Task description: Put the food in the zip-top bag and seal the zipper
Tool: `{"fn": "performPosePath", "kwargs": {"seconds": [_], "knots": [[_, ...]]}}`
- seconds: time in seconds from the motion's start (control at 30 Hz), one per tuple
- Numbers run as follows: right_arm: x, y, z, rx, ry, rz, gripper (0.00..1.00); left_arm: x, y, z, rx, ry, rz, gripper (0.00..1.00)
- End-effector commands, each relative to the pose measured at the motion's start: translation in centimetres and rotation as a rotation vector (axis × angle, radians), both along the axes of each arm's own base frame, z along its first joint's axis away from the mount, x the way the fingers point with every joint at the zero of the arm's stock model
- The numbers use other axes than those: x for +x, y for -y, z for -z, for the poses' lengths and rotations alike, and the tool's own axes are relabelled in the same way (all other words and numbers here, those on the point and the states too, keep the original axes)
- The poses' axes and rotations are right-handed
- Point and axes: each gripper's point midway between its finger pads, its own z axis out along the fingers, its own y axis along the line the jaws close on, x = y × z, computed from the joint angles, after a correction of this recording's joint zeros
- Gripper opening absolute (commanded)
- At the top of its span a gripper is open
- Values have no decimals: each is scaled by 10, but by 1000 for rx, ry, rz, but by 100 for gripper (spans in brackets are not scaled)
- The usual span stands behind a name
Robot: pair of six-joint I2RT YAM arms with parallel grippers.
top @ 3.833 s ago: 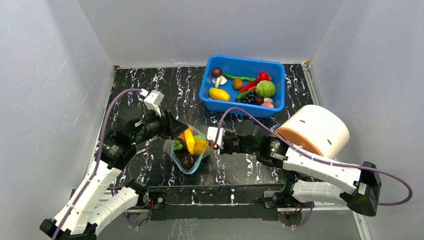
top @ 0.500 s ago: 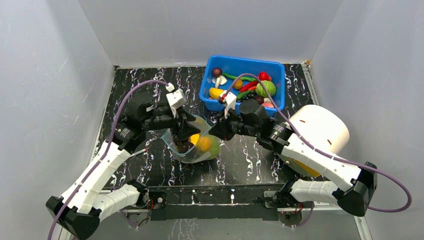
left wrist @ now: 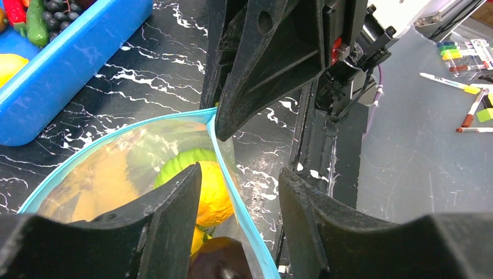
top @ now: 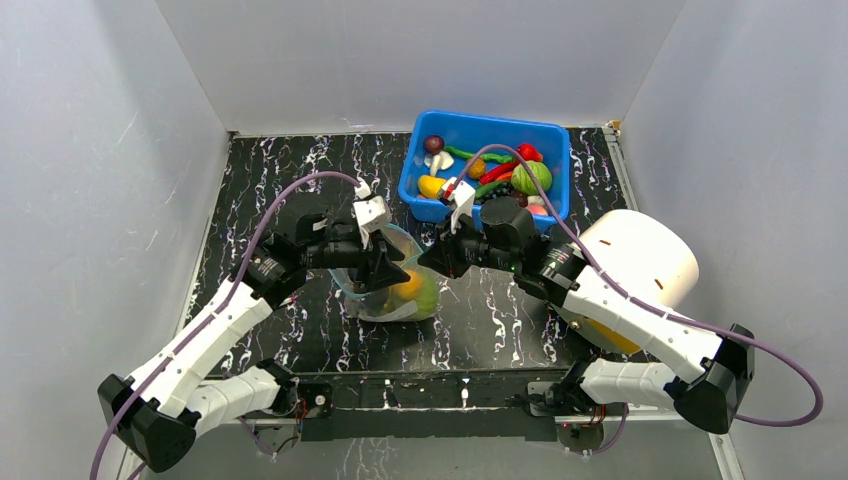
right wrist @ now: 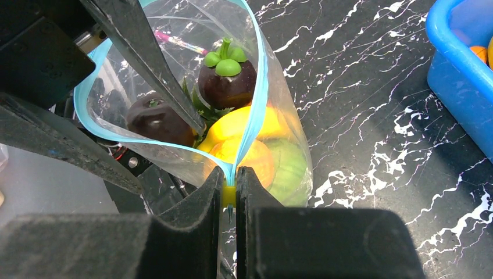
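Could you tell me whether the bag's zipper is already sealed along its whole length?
No, the right wrist view shows the zipper spread in a wide loop over the food, meeting only where the right fingers pinch it.

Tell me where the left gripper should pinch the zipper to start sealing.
Probably pinch the zipper just beside the corner the right gripper holds shut, left gripper coming from the left, nearly level, one finger each side. The lips meet only there; farther along the mouth gapes.

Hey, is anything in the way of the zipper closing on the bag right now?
Yes. One finger of the left gripper reaches inside the open mouth of the zip-top bag, between the two sides of the zipper. The right gripper pinches the zipper's end.
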Motion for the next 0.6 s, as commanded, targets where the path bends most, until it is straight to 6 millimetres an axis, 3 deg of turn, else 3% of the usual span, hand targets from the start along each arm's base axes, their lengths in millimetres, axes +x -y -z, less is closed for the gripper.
{"fn": "performPosePath", "kwargs": {"seconds": [0.0,0.23,0.3,0.43,0.57], "knots": [[7,-2,-28,82,80,7,0,1,5,6,12,38,33,45],[0,4,-25,60,184,-69,0,6,1,1,1,98,-12,0],[-1,8,-25,44,261,-92,7,6,-1,-1,2,118,-14,0],[-5,17,-24,88,357,-88,37,5,-1,-8,-16,141,-8,0],[-14,18,-21,131,422,-127,52,5,0,-14,-33,149,-12,0]]}}
